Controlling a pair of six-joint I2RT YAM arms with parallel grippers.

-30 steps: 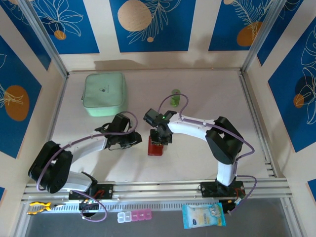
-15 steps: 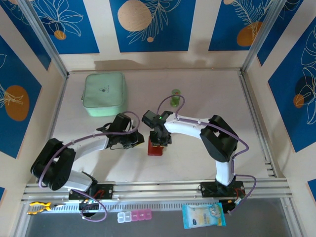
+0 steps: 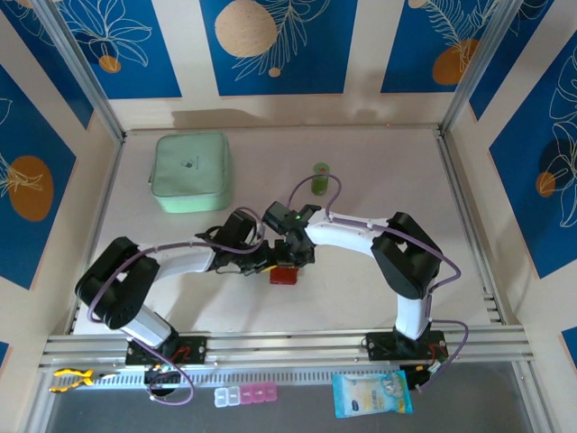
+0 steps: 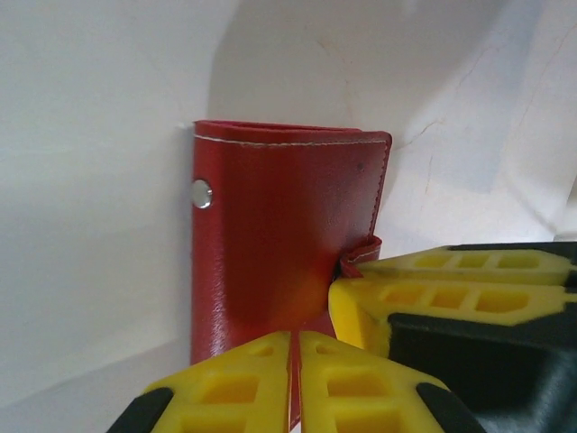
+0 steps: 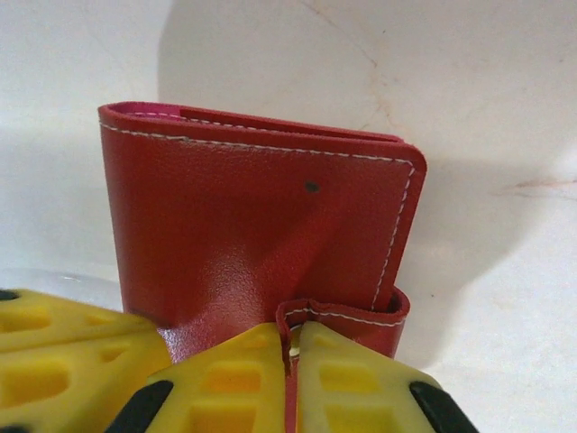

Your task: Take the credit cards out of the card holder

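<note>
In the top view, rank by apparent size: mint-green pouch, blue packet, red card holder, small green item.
1. mint-green pouch
2. blue packet
3. red card holder and small green item look alike; the holder is partly covered.

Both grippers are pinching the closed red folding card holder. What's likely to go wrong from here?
1. The right gripper pinches only the small red strap tab; pulling might slip it free.
2. The left gripper holds just a thin edge of the red folding card holder, so the holder may drag instead of opening.
3. The two grippers sit crowded side by side; they might collide.
</note>
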